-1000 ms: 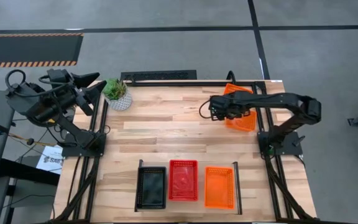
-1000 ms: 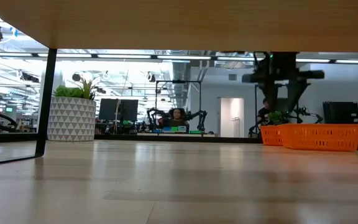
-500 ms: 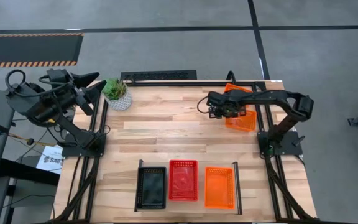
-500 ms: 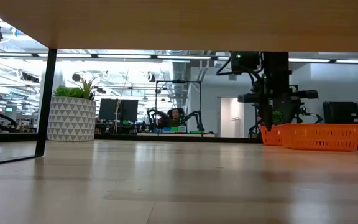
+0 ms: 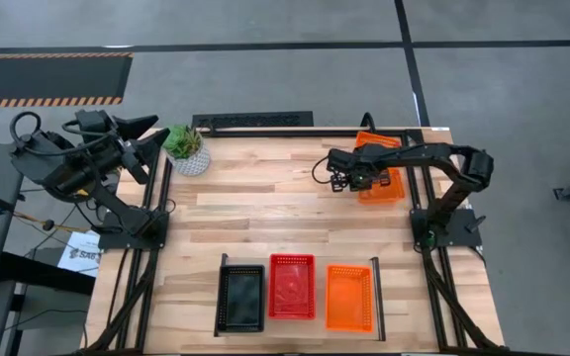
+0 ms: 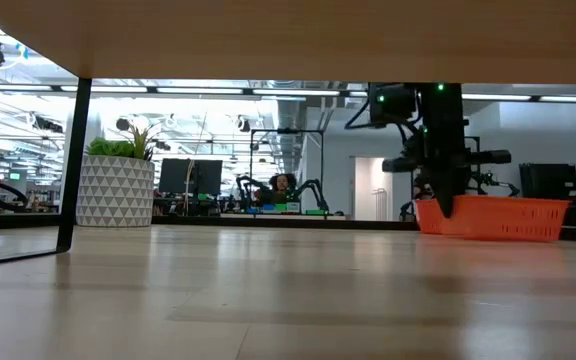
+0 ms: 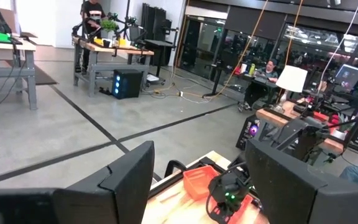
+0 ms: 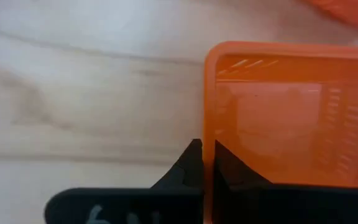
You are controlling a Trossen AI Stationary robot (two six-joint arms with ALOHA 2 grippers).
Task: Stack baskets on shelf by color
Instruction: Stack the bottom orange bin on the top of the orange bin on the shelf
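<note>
The right gripper (image 8: 202,163) pinches the orange basket's (image 8: 284,112) wall, one of its jaws inside and one outside. The left gripper (image 5: 151,145) waits wide open beside the plant (image 5: 185,147).

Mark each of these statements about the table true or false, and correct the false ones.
1. The right pincer is shut on the rim of an orange basket. True.
2. The shelf holds three baskets. True.
3. The red basket sits at one end of the row. False: it is in the middle, between the black basket and an orange one.
4. The left pincer holds the potted plant. False: it is open, beside the plant.
</note>
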